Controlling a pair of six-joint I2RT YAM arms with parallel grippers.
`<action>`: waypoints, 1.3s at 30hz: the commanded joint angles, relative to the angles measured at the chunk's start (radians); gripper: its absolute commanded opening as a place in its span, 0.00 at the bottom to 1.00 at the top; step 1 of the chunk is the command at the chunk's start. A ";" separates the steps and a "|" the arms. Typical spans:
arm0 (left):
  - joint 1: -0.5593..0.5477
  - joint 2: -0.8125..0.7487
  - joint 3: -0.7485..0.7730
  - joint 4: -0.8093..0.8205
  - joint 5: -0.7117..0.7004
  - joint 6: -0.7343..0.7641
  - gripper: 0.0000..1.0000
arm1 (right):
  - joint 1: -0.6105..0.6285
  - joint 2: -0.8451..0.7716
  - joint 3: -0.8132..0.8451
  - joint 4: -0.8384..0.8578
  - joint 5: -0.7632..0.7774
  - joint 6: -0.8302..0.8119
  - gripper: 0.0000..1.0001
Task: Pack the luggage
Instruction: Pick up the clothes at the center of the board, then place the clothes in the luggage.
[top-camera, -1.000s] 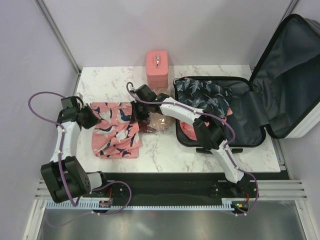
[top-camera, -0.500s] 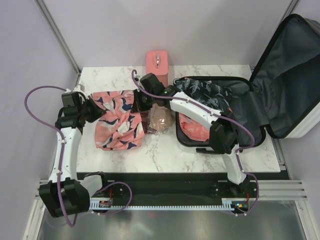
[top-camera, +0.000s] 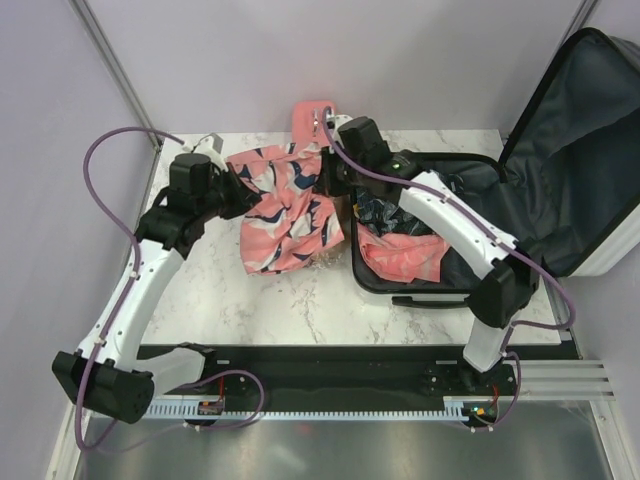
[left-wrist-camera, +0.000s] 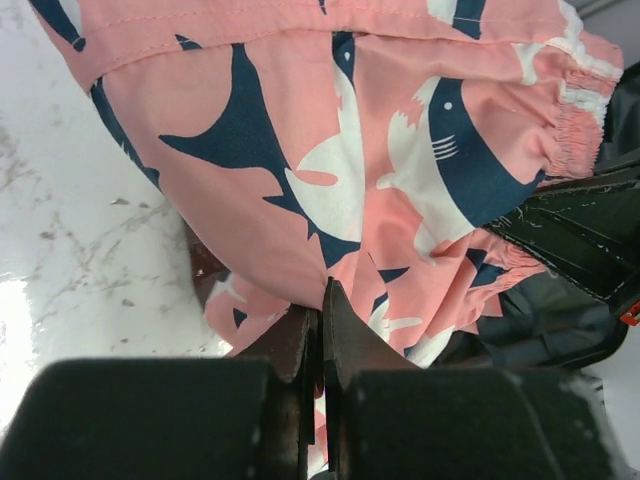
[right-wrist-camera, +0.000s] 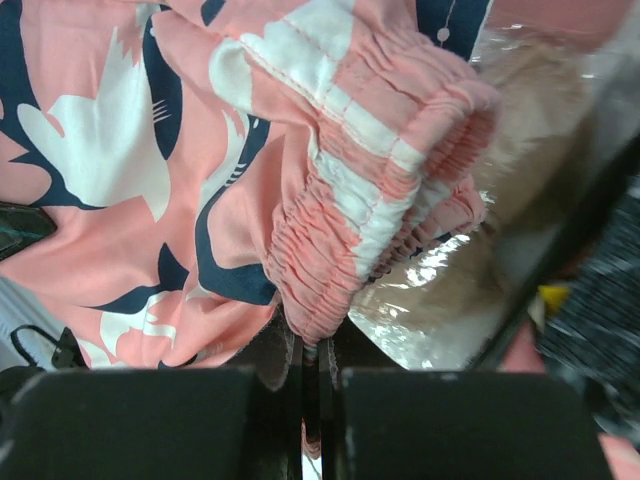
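Both arms have lifted the pink shark-print cloth shorts (top-camera: 285, 215) up and back | left gripper (top-camera: 240, 192) and right gripper (top-camera: 322, 178) pinch it tight, one each end | open dark-grey-lined suitcase (top-camera: 497, 232) sits just right — right gripper is nearer

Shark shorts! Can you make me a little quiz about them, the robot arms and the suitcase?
1. Which gripper is shut on the shark shorts? A) only the left gripper B) only the right gripper C) both
2. Is the lid of the luggage open or closed?
3. True or false: the shark shorts lie flat inside the luggage.

Key: 1 C; 2 open; 3 false, they hang between the two grippers above the table.
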 joint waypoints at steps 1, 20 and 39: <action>-0.081 0.042 0.081 0.012 -0.068 -0.055 0.02 | -0.029 -0.114 -0.038 -0.032 0.072 -0.041 0.00; -0.416 0.319 0.443 -0.008 -0.174 -0.066 0.02 | -0.196 -0.391 -0.127 -0.190 0.249 -0.090 0.00; -0.588 0.647 0.716 -0.007 -0.169 -0.055 0.02 | -0.490 -0.538 -0.275 -0.209 0.249 -0.182 0.00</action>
